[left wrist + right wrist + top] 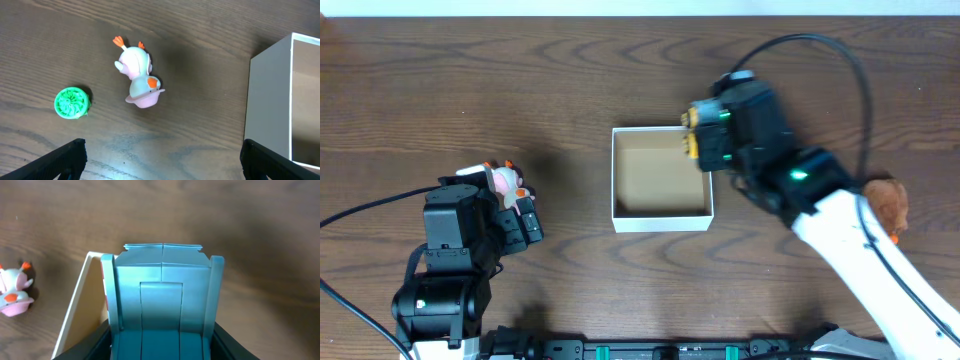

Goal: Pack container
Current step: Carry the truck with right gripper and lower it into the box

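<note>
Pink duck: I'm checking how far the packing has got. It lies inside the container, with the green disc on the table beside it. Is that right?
Not quite. The pink duck lies on the table, outside the container. The left wrist view shows this. The green disc is on the table beside it, as you said.

Left arm (pixel 450 250) is black and boxy, its cable (pixel 370 210) running toward nine o'clock. Right arm (pixel 860 240) is white, wrist (pixel 755 120) black, green-lit.

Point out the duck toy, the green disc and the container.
duck toy (pixel 136 75), left wrist view, on its pale body.
green disc (pixel 72 102), left wrist view, its centre.
container (pixel 270 105), left wrist view, its white outer wall.
</note>
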